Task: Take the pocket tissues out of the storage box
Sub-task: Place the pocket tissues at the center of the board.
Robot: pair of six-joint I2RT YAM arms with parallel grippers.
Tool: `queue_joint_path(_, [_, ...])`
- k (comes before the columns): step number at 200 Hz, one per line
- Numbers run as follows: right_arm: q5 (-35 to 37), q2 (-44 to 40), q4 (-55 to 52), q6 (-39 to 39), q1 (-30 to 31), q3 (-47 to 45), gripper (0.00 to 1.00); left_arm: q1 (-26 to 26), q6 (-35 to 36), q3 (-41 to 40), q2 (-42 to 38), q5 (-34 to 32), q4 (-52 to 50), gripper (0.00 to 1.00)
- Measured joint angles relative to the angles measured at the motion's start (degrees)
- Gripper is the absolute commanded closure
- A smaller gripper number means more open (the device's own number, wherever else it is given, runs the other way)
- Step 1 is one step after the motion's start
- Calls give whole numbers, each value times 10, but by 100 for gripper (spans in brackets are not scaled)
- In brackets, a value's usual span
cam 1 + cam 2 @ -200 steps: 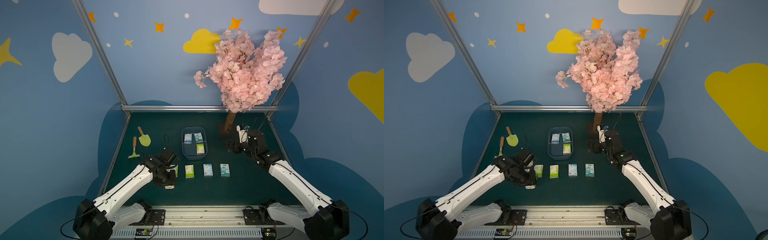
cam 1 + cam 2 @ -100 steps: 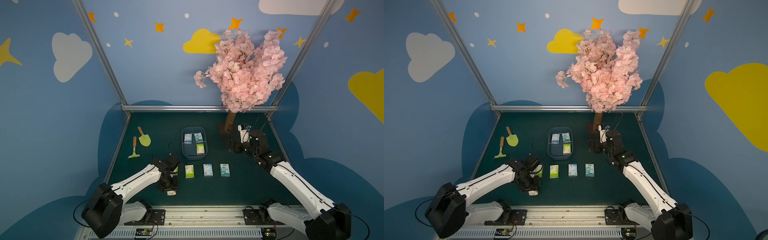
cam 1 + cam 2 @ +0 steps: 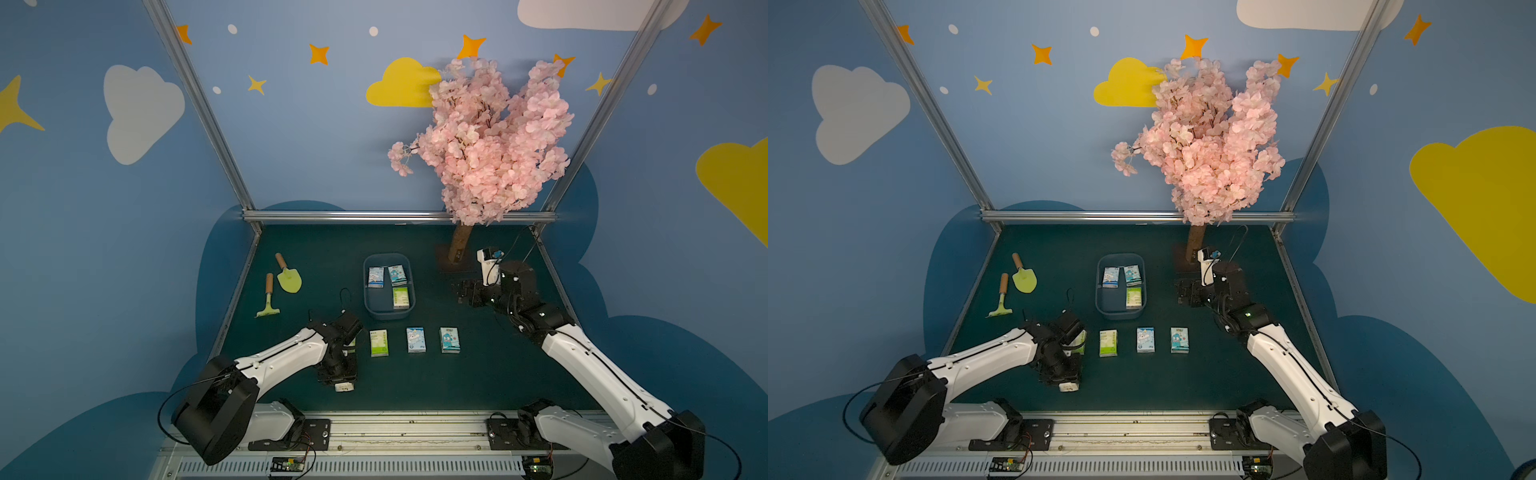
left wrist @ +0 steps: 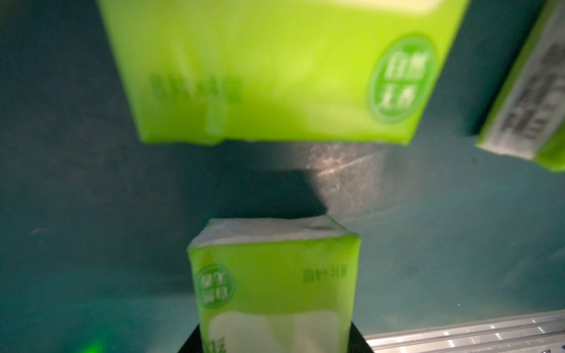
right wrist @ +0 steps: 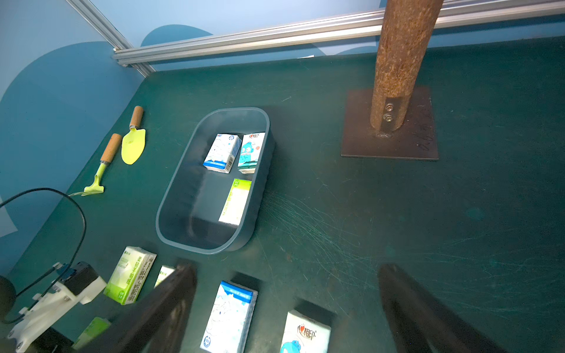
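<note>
Five of the pocket tissues were out on the table (image 3: 415, 386) at this point. Three were left in the storage box (image 3: 376, 303): a white-and-blue packet (image 3: 375, 277) and a blue cartoon packet (image 3: 397, 275) side by side at the far end, plus a boxed green packet (image 3: 401, 298) lying tight against the right wall.

The left gripper (image 3: 348, 354) was down at the left end of the front row, with a green packet (image 4: 275, 284) end-on right in front of its wrist camera. I honestly couldn't tell if the jaws were pinching it or had let go, because the close-up was blurry and only the tips of the fingers were in shot. The right gripper (image 3: 464, 293) hung near the tree base (image 5: 397, 146), jaws spread wide with nothing between them.

What I figured could go wrong from there:
- If that packet got dropped on its end, it'd likely tip onto the flat green packet (image 4: 275, 70) just past it and mess up the row.
- Soft wrapper (these things squish) could cling to a pad and get dragged up when the arm lifted.
- The boxed green packet hugged the wall, so a finger might not get in beside it. It could ride the rim instead and shove the light box toward the row.
- If both arms went for the box together, they'd crowd each other.
</note>
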Motion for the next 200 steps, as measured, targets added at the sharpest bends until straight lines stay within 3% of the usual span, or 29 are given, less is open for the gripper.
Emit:
queue_joint_path(107, [7,-3,-5,0,0,0,2,0,4,13,-10,-34,-23,11])
queue_joint_path(200, [13,-6,-7,0,-1,0,2,33,26,208,-44,-118,-86,2])
